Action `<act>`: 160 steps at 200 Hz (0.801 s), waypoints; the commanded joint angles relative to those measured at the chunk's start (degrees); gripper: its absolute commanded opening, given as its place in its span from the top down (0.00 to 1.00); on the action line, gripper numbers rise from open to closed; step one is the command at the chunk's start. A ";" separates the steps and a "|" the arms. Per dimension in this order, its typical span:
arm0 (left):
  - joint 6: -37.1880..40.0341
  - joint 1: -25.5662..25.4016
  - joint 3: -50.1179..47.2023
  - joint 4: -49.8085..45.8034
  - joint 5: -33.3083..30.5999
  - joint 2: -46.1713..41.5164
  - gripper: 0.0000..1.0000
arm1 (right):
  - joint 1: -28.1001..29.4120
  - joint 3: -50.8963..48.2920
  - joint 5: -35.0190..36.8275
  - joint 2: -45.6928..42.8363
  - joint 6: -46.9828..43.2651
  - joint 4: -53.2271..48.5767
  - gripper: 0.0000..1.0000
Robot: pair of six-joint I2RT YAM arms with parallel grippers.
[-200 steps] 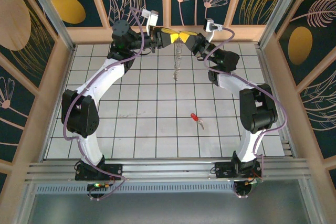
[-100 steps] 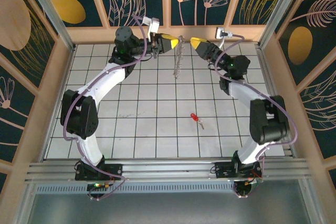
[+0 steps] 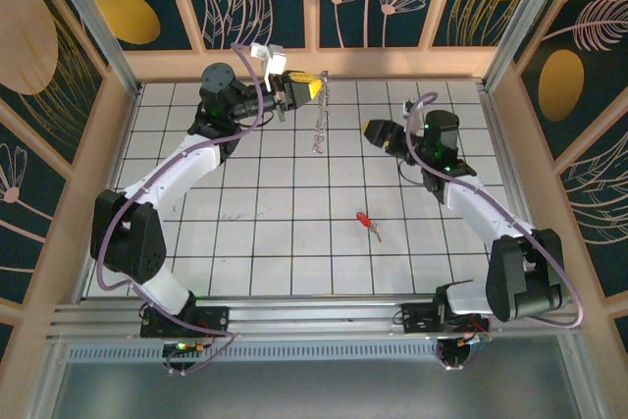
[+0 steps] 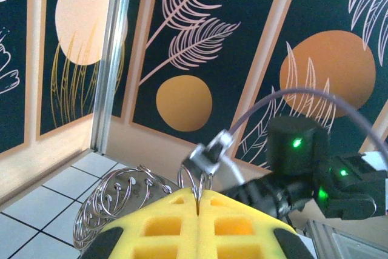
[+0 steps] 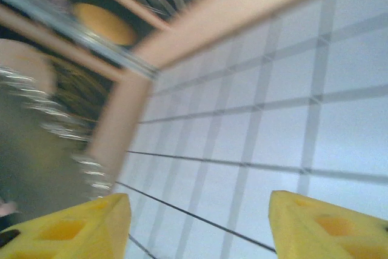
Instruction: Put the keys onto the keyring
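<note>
The keyring point(image 3: 317, 121) is held by the left gripper point(image 3: 312, 83) above the middle of the table's point(image 3: 196, 252) far edge, the yellow fingers being pressed together on the upper end of the loop. In the top view the ring is seen as a narrow, ridged, silvery strand hanging from the fingertips and running towards the centre of the table; whether its lower end touches the tiled surface cannot be told. In the left wrist view the two yellow pads are seen closed with only a thin seam between them, a piece of the wire rim being pinched at that seam, while the coiled silvery loops of the ring are seen curving away to the left of the pads. The right gripper point(image 3: 373, 130) is held over the far right part of the table, to the right of the keyring and apart from it. In the right wrist view its yellow fingers point(image 5: 79, 225) are seen spread wide, with bare grid tiles visible between them and nothing held. The key point(image 3: 365, 222), with its red head and short metal blade, is lying flat on the table a little right of centre, nearer the near edge than the far one, well apart from both grippers and from the keyring
</note>
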 commanded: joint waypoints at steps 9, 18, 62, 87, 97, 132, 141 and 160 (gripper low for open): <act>0.74 0.09 -1.63 3.71 -1.24 -2.40 1.00 | 3.27 -1.55 14.81 2.66 -0.09 -18.18 0.44; 0.89 0.08 -2.07 3.71 -1.43 -2.75 1.00 | 4.80 -2.05 17.41 3.40 1.03 -20.01 0.45; 0.89 0.08 -4.56 4.69 -1.78 -4.34 1.00 | 11.98 -4.16 24.12 5.54 4.63 -25.29 0.52; 0.89 0.08 -4.60 4.94 -1.28 -4.12 1.00 | 14.50 -4.77 26.53 4.60 7.08 -28.38 0.55; 0.93 0.08 -4.60 4.96 -1.17 -3.98 1.00 | 15.16 -4.81 27.60 4.29 8.27 -29.63 0.56; 1.37 0.08 -4.50 5.40 -0.73 -3.75 1.00 | 16.18 -6.04 28.08 4.68 12.60 -31.56 0.62; 1.46 0.09 -4.51 5.76 -0.71 -3.64 1.00 | 16.38 -5.95 28.21 4.99 13.04 -32.45 0.62; 1.46 0.08 -4.51 6.24 -0.55 -3.27 1.00 | 16.56 -5.67 28.44 5.14 13.66 -33.90 0.63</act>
